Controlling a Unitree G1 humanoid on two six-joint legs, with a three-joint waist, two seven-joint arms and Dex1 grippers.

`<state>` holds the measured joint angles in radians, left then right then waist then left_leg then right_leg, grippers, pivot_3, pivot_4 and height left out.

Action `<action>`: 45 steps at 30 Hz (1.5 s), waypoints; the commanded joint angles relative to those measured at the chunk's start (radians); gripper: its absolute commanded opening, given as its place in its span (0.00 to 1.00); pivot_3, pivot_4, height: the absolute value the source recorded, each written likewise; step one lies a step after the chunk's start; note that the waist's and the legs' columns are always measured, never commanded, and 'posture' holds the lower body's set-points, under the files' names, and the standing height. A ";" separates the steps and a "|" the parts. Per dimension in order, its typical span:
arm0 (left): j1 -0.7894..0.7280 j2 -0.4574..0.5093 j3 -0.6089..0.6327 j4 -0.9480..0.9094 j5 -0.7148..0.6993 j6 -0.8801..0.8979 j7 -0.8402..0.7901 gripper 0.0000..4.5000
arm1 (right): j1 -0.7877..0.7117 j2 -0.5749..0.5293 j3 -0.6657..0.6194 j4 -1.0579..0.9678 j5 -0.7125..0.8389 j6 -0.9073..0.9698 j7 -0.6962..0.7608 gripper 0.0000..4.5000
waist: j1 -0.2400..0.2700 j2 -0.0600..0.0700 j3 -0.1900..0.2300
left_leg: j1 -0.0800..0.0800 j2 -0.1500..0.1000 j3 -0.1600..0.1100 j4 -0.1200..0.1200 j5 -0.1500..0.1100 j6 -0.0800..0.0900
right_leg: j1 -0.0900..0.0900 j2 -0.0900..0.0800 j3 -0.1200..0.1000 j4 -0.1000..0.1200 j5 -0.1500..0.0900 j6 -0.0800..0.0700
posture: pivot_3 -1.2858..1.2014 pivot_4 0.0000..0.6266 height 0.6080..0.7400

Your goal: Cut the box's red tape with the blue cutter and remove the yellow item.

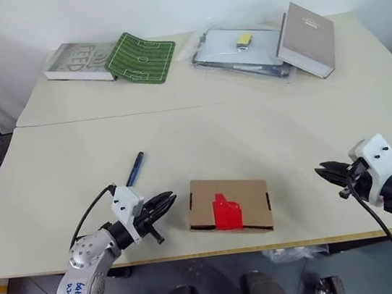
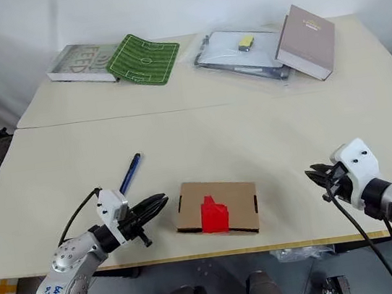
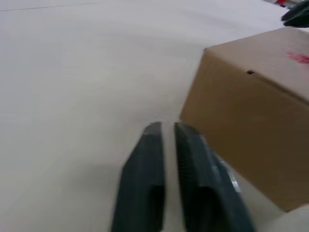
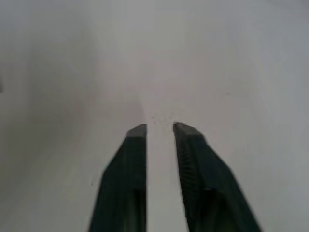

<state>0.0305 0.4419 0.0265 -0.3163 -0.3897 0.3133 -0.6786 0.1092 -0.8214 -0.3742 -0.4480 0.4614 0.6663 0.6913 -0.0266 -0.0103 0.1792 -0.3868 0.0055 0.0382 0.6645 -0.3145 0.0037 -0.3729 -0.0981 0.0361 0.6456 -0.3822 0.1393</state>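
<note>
The low brown cardboard box (image 1: 246, 192) lies closed near the table's front edge, with the red tape (image 1: 226, 212) across its top and front lip. The blue cutter (image 1: 135, 169) lies on the table behind and to the left of the box. My left gripper (image 1: 170, 198) hovers shut and empty just left of the box, pointing at its side; the left wrist view shows the box (image 3: 251, 111) close beside the fingertips. My right gripper (image 1: 321, 169) is shut and empty over bare table, well right of the box. The yellow item is on the plastic-wrapped stack at the back.
At the back stand a grey book (image 1: 80, 61), a green pitch-patterned mat (image 1: 141, 56), a plastic-wrapped stack (image 1: 227, 58) with a tiny yellow piece (image 1: 243, 40) on it, and a tan book (image 1: 306, 38). A seam (image 1: 176, 107) crosses the table.
</note>
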 commanded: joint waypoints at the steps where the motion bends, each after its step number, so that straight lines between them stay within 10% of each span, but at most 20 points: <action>1: -0.005 0.006 -0.017 -0.043 -0.009 0.012 -0.008 0.00 | -0.014 -0.043 0.007 -0.065 0.038 0.057 0.031 0.01 | 0.000 0.000 0.000 | 0.000 0.000 0.000 0.000 0.000 0.000 | 0.000 0.000 0.000 0.000 0.000 0.000 | 0.52 0.24 1.00; 29: -0.031 -0.033 -0.200 -0.114 0.036 0.174 0.055 0.00 | -0.510 0.153 0.371 0.191 -0.084 -0.025 -0.028 0.01 | -0.003 -0.001 0.000 | -0.001 -0.003 -0.002 0.001 0.000 0.001 | -0.001 -0.002 -0.001 0.000 0.000 0.000 | 0.52 0.24 1.00; 40: -0.041 -0.027 -0.166 -0.054 0.048 0.111 0.040 0.00 | -0.239 -0.301 0.213 0.029 -0.095 0.103 0.206 0.01 | 0.027 -0.001 -0.001 | -0.004 -0.004 -0.002 0.001 -0.002 0.005 | -0.001 -0.004 -0.003 0.000 0.000 0.000 | 0.52 0.24 1.00; 45: -0.061 -0.039 -0.195 -0.030 0.050 0.099 0.019 0.00 | -0.166 -0.308 0.239 -0.061 -0.019 0.144 0.255 0.01 | 0.015 -0.002 -0.001 | -0.003 -0.003 -0.001 0.001 -0.002 0.006 | 0.001 -0.003 -0.002 -0.003 0.001 0.001 | 0.52 0.24 1.00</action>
<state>-0.0257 0.4117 -0.1448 -0.3402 -0.3429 0.4339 -0.6393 -0.0315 -1.1460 -0.1386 -0.4468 0.3985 0.7855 0.9352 -0.0113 -0.0118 0.1785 -0.3890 0.0021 0.0375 0.6666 -0.3168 0.0092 -0.3724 -0.1008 0.0344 0.6425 -0.3817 0.1402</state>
